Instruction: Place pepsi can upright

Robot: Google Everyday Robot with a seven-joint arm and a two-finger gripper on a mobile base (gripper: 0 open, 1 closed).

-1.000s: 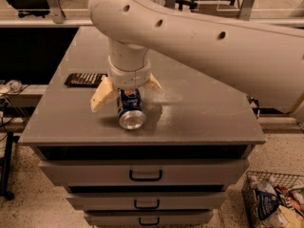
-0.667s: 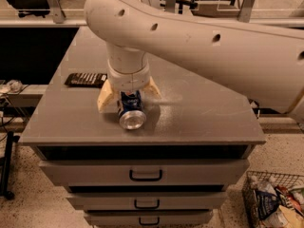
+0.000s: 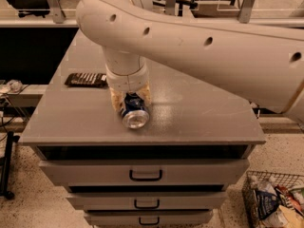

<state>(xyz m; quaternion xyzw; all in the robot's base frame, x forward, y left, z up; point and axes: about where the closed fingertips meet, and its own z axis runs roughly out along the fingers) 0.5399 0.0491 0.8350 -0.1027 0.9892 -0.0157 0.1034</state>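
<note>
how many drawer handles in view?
3, stacked on the cabinet front: top handle, middle handle, bottom handle. More may be below frame. The hand sits on the cabinet top, closing on the lying pepsi can.

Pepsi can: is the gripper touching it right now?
Not yet. The camera view shows the gripper straddling the pepsi can, which lies on its side on the cabinet top; both fingers are still closing toward its sides.
</note>
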